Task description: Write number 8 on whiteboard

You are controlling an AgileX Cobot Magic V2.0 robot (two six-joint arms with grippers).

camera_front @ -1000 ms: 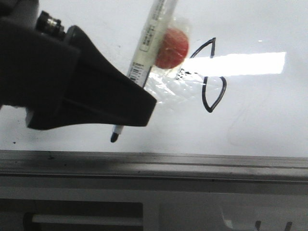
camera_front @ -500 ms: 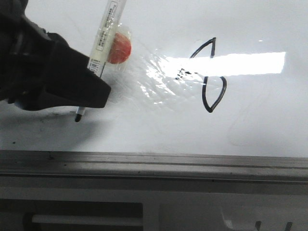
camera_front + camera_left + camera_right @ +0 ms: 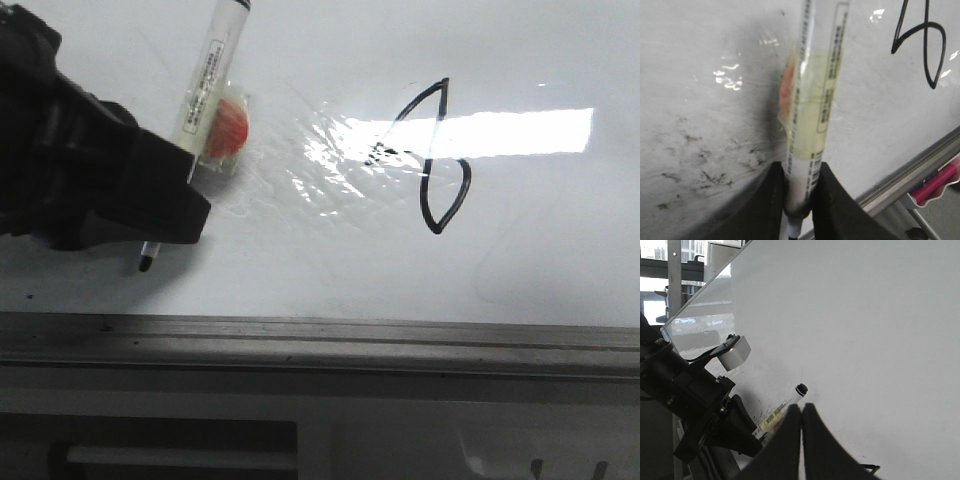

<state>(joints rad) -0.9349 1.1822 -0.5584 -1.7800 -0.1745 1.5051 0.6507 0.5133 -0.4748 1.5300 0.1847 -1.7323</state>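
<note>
The left gripper [image 3: 150, 225] clamps a marker [image 3: 205, 85] at 9 o'clock from the number 8 [image 3: 432, 160] on the whiteboard [image 3: 560, 250]; the right gripper [image 3: 801, 412] is pressed together.

The left arm's gripper [image 3: 165, 215] is matte black moulded plastic with broad, tapered fingers [image 3: 762, 210]; a silver-grey box [image 3: 735, 352] with thin black cables sits on its wrist.

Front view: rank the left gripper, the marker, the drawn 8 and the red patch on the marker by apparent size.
1. left gripper, though it sits nearest the camera, which inflates it
2. marker, visible part
3. number 8, close to the marker's visible length, so that order is unsure
4. red patch
</note>
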